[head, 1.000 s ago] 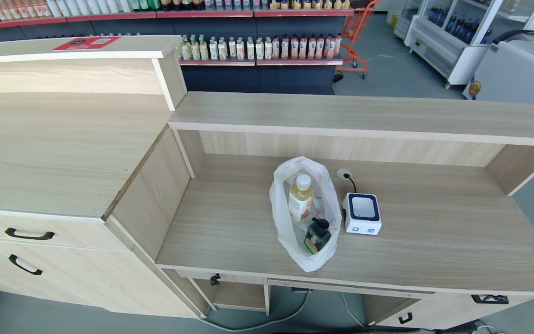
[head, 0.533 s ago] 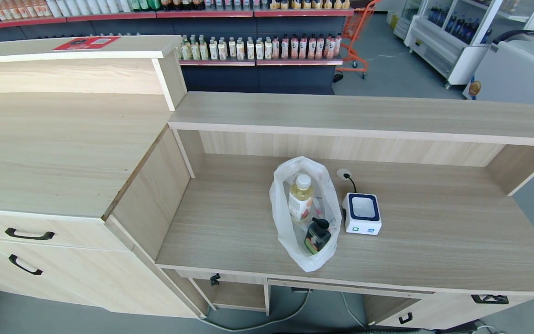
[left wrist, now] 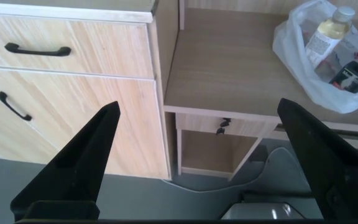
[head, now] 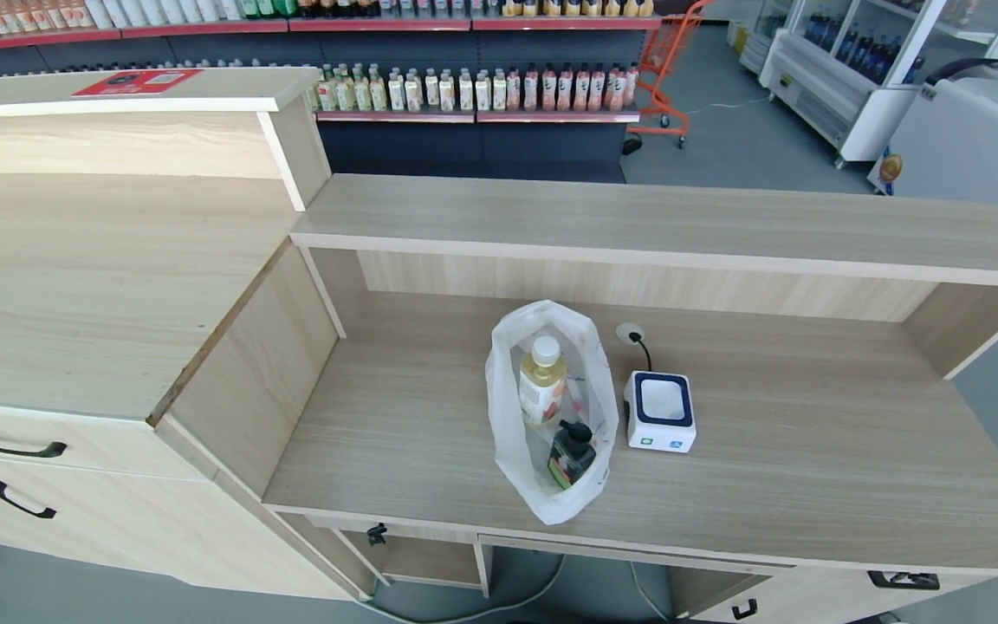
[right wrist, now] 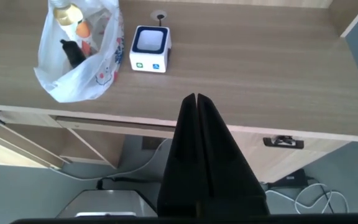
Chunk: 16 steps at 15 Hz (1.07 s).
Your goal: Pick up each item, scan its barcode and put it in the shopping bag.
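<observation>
From the head camera, the shopping bag (head: pixel 506 416) stands open on the counter (head: pixel 811 451), just beside the scanner (head: pixel 659 412). Inside it are a pale juice bottle (head: pixel 542 381), upright, and a dark bottle (head: pixel 570 455) lower down, nearer me. Against half a second ago the whole picture has slid over. That is my camera moving. The bag, both bottles and the scanner sit in the same order relative to one another.

On the left wrist camera, the left gripper (left wrist: pixel 197 104) is held high in front of the drawers with its jaws spread wide and nothing between them. The bag (left wrist: pixel 291 43) is well apart from it, on the counter.

On the right wrist camera, the right gripper (right wrist: pixel 196 96) has its jaws pressed together, empty, well above the level of the counter top. The bag (right wrist: pixel 61 84) and scanner (right wrist: pixel 149 48) lie beyond it.

With every item I can see bagged and both arms drawn back, I judge the job done.
</observation>
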Motion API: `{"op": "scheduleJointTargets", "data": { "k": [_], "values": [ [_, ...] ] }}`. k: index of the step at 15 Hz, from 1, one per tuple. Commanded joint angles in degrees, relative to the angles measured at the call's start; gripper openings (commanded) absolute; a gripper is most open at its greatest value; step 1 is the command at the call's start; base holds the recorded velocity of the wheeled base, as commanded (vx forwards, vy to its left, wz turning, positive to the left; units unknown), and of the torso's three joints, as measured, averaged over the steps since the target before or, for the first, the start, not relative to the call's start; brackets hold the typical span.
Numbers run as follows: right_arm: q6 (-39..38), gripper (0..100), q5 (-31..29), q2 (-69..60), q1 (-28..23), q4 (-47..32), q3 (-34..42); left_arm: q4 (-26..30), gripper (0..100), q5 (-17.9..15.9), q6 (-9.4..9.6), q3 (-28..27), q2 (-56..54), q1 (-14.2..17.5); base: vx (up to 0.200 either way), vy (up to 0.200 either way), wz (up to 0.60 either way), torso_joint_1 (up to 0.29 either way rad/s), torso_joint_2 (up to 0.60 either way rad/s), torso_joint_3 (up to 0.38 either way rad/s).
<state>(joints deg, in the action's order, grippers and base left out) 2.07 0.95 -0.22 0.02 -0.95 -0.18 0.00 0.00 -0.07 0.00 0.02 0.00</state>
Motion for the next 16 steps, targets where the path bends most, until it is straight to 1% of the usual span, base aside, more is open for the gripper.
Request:
{"op": "scheduleJointTargets", "data": {
  "k": [1,7,10,12,16],
  "values": [
    [0.0,0,0.0,0.2,0.0,0.0,0.0,0.0,100,0.0,-0.01,0.0,0.0,0.0,0.0,-0.2,0.0,-0.007,0.0,-0.002],
    [0.0,0,0.0,0.2,0.0,0.0,0.0,0.0,100,0.0,-0.01,0.0,0.0,0.0,0.0,-0.2,0.0,0.003,0.0,0.001],
    [0.0,0,0.0,0.2,0.0,0.0,0.0,0.0,100,0.0,-0.19,0.0,0.0,0.0,0.0,0.0,0.0,0.0,0.0,0.0],
    [0.0,0,0.0,0.2,0.0,0.0,0.0,0.0,100,-0.1,0.16,0.0,0.1,0.0,0.0,0.0,0.0,0.0,0.0,0.0],
    [0.1,0,0.0,0.2,0.0,0.0,0.0,0.0,100,-0.1,0.07,0.0,0.0,0.0,0.2,0.0,0.0,-0.004,0.0,0.002]
  ]
}}
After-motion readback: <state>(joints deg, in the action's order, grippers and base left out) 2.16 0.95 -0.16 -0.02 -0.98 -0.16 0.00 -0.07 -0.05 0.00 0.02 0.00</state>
